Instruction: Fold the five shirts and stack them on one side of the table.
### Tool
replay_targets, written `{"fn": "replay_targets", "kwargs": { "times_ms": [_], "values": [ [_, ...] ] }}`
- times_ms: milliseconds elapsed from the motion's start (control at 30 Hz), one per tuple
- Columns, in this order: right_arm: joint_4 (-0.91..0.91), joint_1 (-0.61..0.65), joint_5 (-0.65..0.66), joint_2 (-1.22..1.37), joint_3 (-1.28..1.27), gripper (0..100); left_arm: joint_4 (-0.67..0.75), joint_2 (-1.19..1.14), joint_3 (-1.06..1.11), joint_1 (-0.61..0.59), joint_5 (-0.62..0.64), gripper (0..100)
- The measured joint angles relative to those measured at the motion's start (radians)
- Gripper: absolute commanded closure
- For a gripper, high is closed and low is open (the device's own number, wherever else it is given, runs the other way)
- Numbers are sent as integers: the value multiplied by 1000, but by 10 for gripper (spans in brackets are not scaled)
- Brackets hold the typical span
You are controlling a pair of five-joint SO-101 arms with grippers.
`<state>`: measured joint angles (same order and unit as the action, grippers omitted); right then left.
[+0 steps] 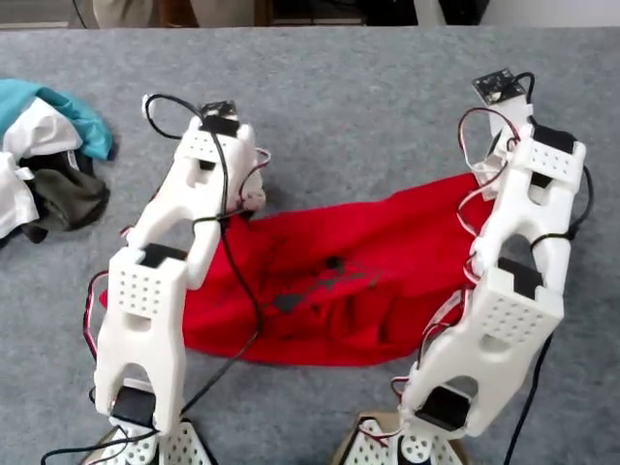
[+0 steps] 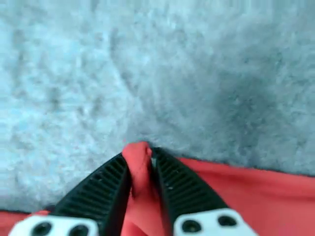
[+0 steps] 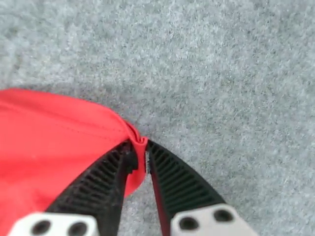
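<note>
A red shirt (image 1: 329,281) with a dark print lies crumpled across the middle of the grey table, between the two white arms. My left gripper (image 2: 141,153) is shut on a pinched fold of the red shirt (image 2: 138,167) at its far left edge; in the high view that gripper (image 1: 250,201) sits at the shirt's upper left. My right gripper (image 3: 140,147) is shut on the far right corner of the red shirt (image 3: 54,137), which in the high view lies by the right gripper (image 1: 484,179).
A heap of other shirts (image 1: 44,155), teal, white and dark olive, lies at the table's left edge. Grey carpet-like table surface (image 1: 368,107) stretches open behind the red shirt. The arm bases (image 1: 387,441) stand at the near edge.
</note>
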<state>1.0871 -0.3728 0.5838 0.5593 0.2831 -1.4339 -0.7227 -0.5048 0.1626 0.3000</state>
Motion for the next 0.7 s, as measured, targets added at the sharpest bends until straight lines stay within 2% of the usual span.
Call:
{"fn": "replay_targets", "kwargs": {
  "times_ms": [200,333,467,700],
  "values": [
    [44,3,-2,-5,-5,983,0,0,-301,-5,-14,981],
    [48,9,-63,-38,-6,983,0,0,-471,-5,-51,952],
    [35,9,-84,-40,-17,983,0,-6,-499,-18,-54,782],
    [-5,21,-84,-40,-26,983,-2,-144,-463,-77,21,769]
  ]
}}
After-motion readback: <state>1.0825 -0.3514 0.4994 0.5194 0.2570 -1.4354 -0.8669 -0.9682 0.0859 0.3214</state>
